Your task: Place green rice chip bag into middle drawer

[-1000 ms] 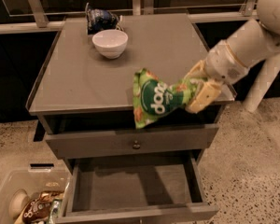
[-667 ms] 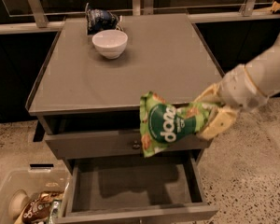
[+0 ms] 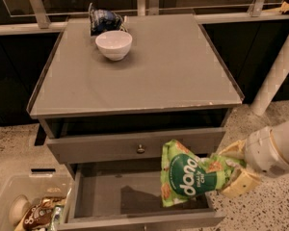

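The green rice chip bag point(image 3: 190, 173) is bright green with a dark green round logo and white lettering. My gripper point(image 3: 234, 173) is shut on its right end and holds it in the air over the right part of the open middle drawer point(image 3: 111, 196). The drawer is pulled out, with a flat grey floor that is bare where it shows. The bag hangs in front of the closed upper drawer's right side and leaves the drawer's right corner in view. My arm comes in from the right edge.
The closed upper drawer has a small round knob point(image 3: 140, 148). On the cabinet top point(image 3: 173, 71) stand a white bowl point(image 3: 113, 44) and a dark blue snack bag point(image 3: 104, 20). A clear bin point(image 3: 9, 189) with brown snack packets point(image 3: 38, 213) sits at the lower left. A white post point(image 3: 279, 66) stands at the right.
My gripper has carried the green bag down and to the right, from the cabinet top's front edge to a spot over the open middle drawer.
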Motion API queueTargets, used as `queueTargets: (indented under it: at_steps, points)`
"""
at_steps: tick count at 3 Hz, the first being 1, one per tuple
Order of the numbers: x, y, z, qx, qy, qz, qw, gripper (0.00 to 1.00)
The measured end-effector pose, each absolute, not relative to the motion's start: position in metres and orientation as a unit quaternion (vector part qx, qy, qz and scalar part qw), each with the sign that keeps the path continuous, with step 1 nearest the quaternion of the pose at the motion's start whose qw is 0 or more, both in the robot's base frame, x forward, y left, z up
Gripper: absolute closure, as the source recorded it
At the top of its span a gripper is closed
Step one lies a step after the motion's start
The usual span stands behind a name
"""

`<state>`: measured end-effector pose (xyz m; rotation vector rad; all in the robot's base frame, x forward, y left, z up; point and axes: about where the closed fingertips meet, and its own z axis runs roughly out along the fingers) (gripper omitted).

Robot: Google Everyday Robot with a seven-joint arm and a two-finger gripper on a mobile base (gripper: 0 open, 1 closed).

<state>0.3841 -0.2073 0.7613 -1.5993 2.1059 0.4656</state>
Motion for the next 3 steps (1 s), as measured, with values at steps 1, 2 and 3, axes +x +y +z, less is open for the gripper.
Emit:
queueTargets:
  at_steps: [1, 2, 3]
  points:
    - [0.374, -0.222, 0.708, -0.551, 0.788, 0.169, 0.214, 1.0]
    - [0.382, -0.224, 0.659, -0.538, 0.796, 0.185, 0.209, 1.0]
    - [0.408, -0.219, 0.582, -0.528, 0.799, 0.214, 0.193, 1.0]
